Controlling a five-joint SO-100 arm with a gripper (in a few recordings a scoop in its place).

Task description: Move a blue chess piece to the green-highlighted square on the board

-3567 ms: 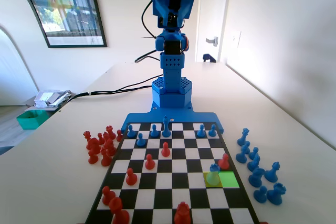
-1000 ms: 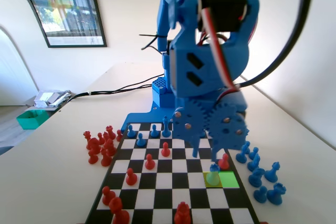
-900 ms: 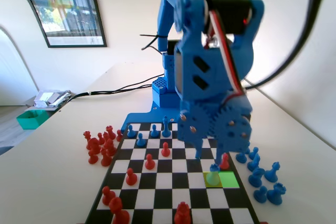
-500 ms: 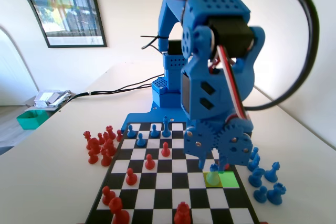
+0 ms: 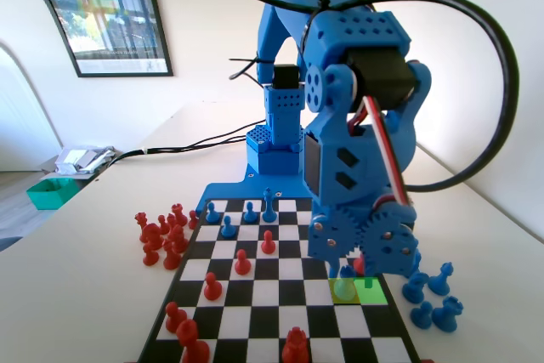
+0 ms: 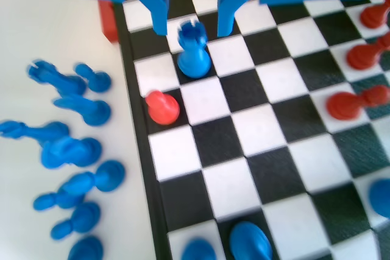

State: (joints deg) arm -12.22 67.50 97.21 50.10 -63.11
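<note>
Blue arm bends low, pincer (image 6: 192, 28) jaws apart straddling the blue chess piece (image 6: 194, 50).

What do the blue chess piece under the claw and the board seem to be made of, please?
The blue chess piece: likely moulded plastic, uniform colour with a soft sheen on its base. The board: flat printed sheet, perhaps vinyl or card; matte, textured black squares.

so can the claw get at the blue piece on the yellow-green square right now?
Probably yes. The claw is open with a jaw on each side of the blue piece, near its top, and the nearest red pawn stands a square away, clear of both jaws.
</note>
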